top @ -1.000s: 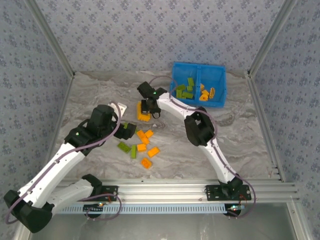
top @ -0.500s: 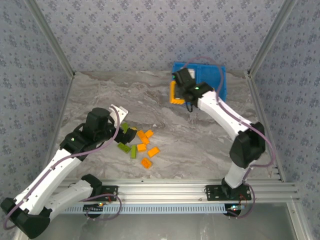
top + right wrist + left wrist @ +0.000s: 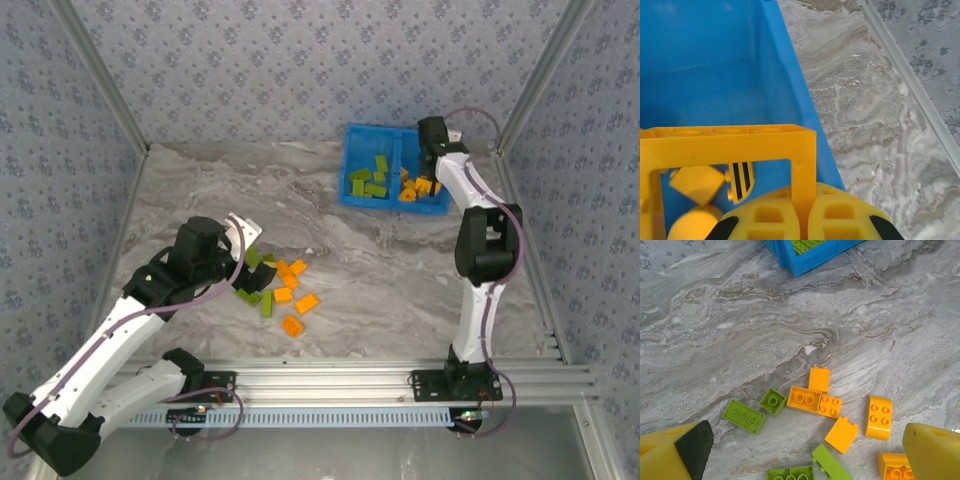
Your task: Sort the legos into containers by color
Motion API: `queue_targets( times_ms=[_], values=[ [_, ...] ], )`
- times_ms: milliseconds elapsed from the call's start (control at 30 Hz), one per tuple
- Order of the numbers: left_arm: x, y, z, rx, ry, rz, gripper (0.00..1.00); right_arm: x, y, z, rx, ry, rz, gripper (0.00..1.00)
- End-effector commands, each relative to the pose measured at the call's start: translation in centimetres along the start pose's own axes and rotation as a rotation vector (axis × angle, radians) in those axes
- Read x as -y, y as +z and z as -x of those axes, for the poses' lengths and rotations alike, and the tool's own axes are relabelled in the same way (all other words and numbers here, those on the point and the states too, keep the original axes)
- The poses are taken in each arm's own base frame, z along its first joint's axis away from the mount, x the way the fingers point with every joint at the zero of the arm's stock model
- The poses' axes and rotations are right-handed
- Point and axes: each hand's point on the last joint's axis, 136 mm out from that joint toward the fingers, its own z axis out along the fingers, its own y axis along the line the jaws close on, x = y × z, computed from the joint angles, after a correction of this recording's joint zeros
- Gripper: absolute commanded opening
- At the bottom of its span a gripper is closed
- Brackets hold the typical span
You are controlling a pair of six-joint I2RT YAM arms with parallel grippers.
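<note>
orange frame (image 3: 725,142) in R tool (image 3: 807,220), over bin (image 3: 785,85)

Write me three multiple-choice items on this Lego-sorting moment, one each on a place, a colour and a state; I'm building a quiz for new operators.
1. Where is the open orange plastic frame?
A. flat on the table
B. gripped over the bright blue plastic bin's right compartment
C. in its left compartment
2. What colour are the plastic bricks in the bin's left compartment?
A. lime green
B. orange
C. blue
3. How is the left hand?
A. shut on a brick
B. open, empty
C. shut, empty
Answers: B, the right hand clamps the frame above orange pieces inside the bin; A, every brick there is green; B, its fingers stand wide apart above the loose bricks.
</note>
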Motion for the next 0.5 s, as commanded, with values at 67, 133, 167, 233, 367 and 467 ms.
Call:
queue_targets(
  times_ms=[67, 133, 167, 233, 367, 467],
  values=[
    [0.1, -0.4, 0.5, 0.036, 0.016, -0.009, 0.99, -1.8, 0.9, 1.0, -0.041, -0.024, 0.019, 0.15],
    [0.0, -0.4, 0.4, 0.031, 0.015, -0.005, 0.99, -2.1, 1.0, 1.2, -0.049, -0.016, 0.017, 0.21],
    [0.0, -0.3, 0.3, 0.03, 0.014, -0.005, 0.99, -2.2, 0.8, 1.4, -0.048, -0.013, 0.021, 0.25],
    [-0.1, -0.2, 0.1, 0.025, 0.014, -0.002, 0.99, -2.3, 0.4, 1.7, -0.044, -0.009, 0.023, 0.32],
    [-0.4, 0.1, -0.3, 0.005, 0.015, 0.014, 0.99, -1.8, -1.2, 2.2, -0.033, -0.005, 0.036, 0.33],
    [-1.5, 0.5, -0.6, -0.03, -0.03, 0.077, 0.99, -1.6, -2.7, 2.2, -0.022, 0.003, 0.066, 0.34]
  ],
)
